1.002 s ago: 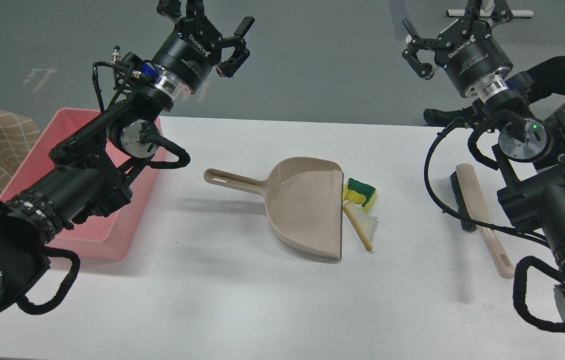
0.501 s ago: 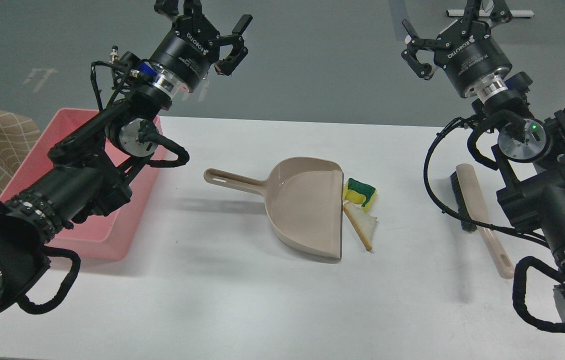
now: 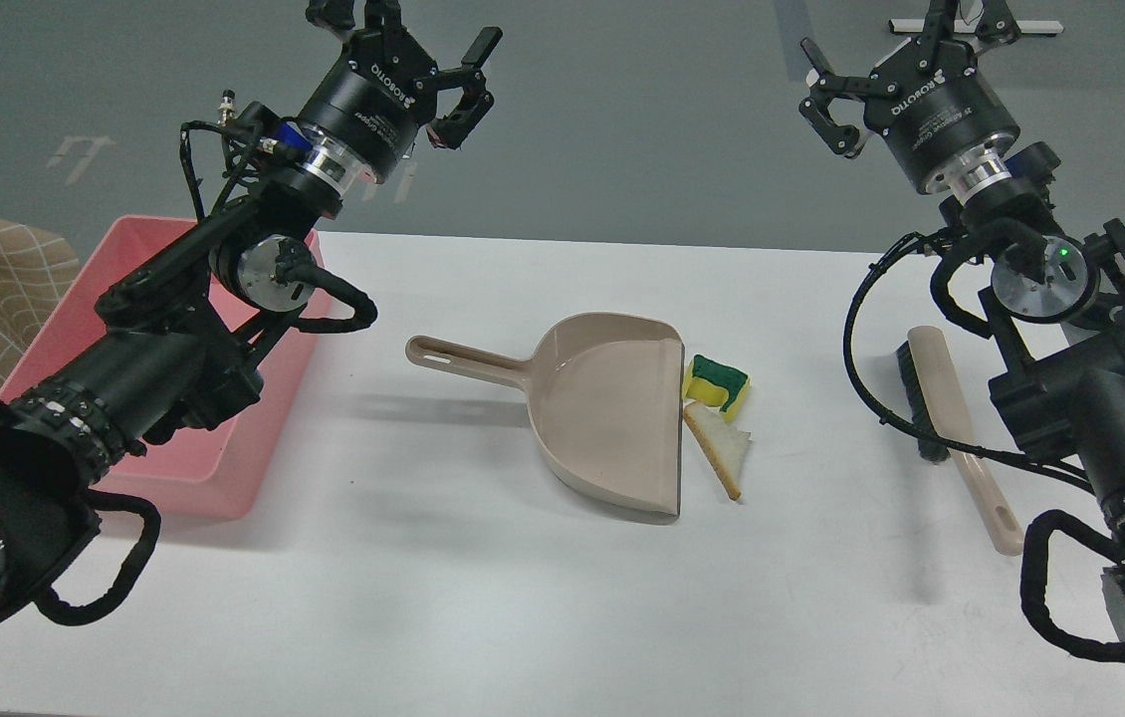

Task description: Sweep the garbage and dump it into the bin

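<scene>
**Garbage waits at the dustpan lip; our arms are raised and nearly still**

The garbage lies on the white desk (image 3: 483, 597), just beside the open lip of the beige dustpan (image 3: 607, 413): the yellow sponge with green top (image 3: 717, 382) at the far side, and the triangular bread slice (image 3: 725, 450) touching it at the near side. Nothing is inside the dustpan yet. The pink bin (image 3: 174, 468) stands at the left edge of the desk, well apart from the dustpan handle, and our left arm hides part of it. The beige brush (image 3: 956, 433) lies at the right, untouched, under our right arm.

Compared with one second ago, the things did not move. Our left gripper (image 3: 423, 55) stayed where it was; our right gripper (image 3: 896, 45) too is where it was. The fingers of both are spread apart and hold nothing.

We judge that sweeping has not begun. The next moves probably are to take the brush and the dustpan handle.
</scene>
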`<state>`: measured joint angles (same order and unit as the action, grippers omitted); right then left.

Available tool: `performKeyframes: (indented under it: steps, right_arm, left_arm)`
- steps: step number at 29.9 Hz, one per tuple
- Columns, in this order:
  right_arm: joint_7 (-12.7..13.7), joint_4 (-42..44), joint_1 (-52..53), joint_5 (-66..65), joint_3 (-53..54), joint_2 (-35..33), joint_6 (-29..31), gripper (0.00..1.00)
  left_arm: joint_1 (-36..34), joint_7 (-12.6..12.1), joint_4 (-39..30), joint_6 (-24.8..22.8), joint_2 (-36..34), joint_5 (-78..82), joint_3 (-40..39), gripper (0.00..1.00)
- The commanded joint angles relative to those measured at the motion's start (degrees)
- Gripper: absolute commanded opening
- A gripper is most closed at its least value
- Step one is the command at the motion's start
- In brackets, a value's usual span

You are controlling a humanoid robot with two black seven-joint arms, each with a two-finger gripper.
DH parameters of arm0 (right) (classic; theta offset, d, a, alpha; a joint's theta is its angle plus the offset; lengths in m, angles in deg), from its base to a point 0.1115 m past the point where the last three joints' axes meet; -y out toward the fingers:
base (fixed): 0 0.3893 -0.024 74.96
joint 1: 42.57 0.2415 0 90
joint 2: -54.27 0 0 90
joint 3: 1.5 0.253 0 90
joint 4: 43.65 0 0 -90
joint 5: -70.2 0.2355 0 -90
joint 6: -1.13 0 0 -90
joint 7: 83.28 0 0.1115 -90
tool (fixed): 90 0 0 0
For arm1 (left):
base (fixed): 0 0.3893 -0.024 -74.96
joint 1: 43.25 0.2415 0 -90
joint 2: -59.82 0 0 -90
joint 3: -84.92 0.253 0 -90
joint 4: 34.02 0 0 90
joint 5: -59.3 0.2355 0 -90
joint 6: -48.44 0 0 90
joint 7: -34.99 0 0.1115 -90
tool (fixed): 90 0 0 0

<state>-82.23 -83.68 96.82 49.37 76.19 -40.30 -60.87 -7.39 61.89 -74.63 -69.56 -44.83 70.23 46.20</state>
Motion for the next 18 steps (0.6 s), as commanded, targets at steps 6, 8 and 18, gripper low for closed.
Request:
performKeyframes:
  steps: [6,8,18]
  right_arm:
    - [0.0,-0.14,0.0,0.0,0.0,0.0,0.0,1.0]
    - [0.0,-0.14,0.0,0.0,-0.09,0.0,0.0,1.0]
    - [0.0,-0.14,0.0,0.0,-0.09,0.09,0.0,1.0]
  left_arm:
    - [0.0,0.17,0.0,0.0,0.23,0.14,-0.04,0.98]
    - [0.0,0.17,0.0,0.0,0.14,0.14,-0.04,0.98]
    - [0.0,0.17,0.0,0.0,0.06,0.23,0.05,0.98]
